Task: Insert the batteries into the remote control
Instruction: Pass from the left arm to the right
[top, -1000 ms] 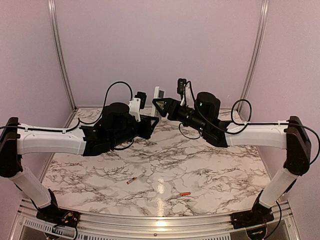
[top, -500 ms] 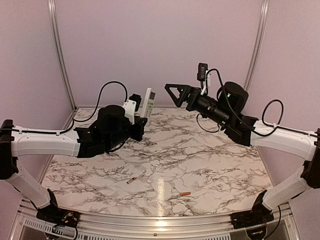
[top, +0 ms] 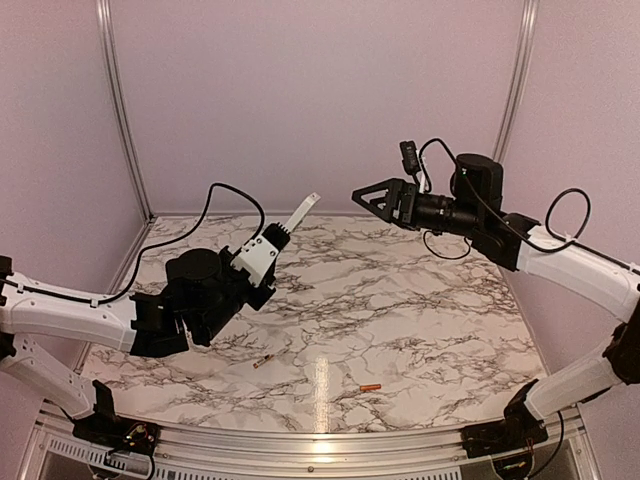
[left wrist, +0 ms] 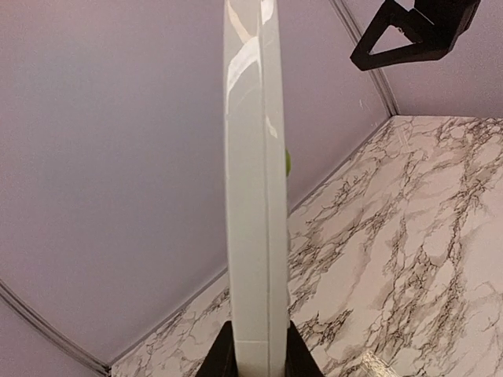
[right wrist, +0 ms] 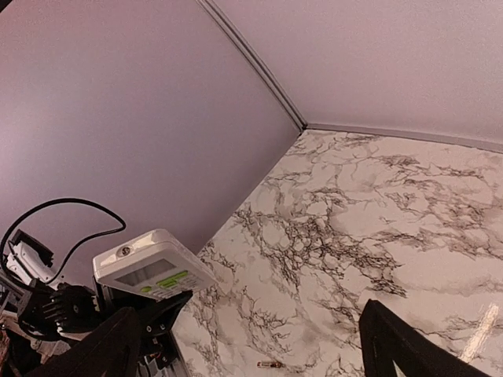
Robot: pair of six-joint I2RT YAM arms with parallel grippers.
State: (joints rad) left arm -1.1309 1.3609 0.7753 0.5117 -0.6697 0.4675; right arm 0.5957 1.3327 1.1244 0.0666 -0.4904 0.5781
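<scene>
meanwhile, left gripper [top: 274, 237] has turned the remote control [top: 301, 211].

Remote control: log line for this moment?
left gripper: holding remote control aloft | right gripper: open, empty | gold battery, orange battery: on table

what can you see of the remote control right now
The remote control is a slim white plastic slab, glossy along its edge. Its front carries a greyish display window with a green patch. The left gripper clamps its lower end, so it stands tilted in the air above the marble table, touching nothing else. The left wrist view shows it edge-on. Whether its battery compartment is open cannot be seen.
</scene>
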